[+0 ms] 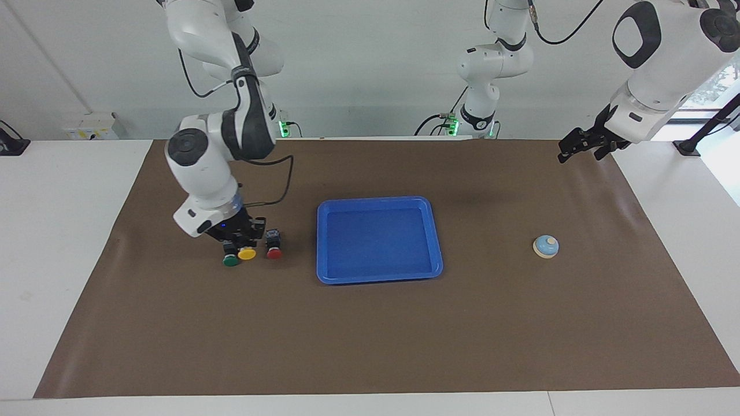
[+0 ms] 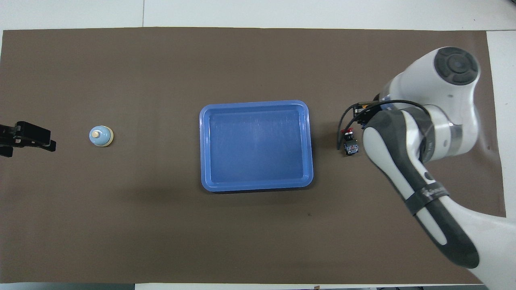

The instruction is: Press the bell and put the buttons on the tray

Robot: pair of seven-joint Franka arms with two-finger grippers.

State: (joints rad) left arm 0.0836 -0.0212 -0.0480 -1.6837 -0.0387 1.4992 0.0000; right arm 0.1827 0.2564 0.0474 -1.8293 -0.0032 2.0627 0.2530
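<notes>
Your right pincer (image 1: 245, 245) is pinching the yellow button (image 1: 247, 253), carried low over the green (image 1: 230, 260) and red (image 1: 274, 252) ones on the bench toward the tray (image 1: 379, 276). Your left pincer (image 1: 572, 148), spread, waits off to the side of the bell (image 1: 546, 247).

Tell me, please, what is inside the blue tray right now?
Nothing: the tray shows only its bare blue floor in both views. The right gripper, shut on the yellow button, is over the mat between the green button and red button.
</notes>
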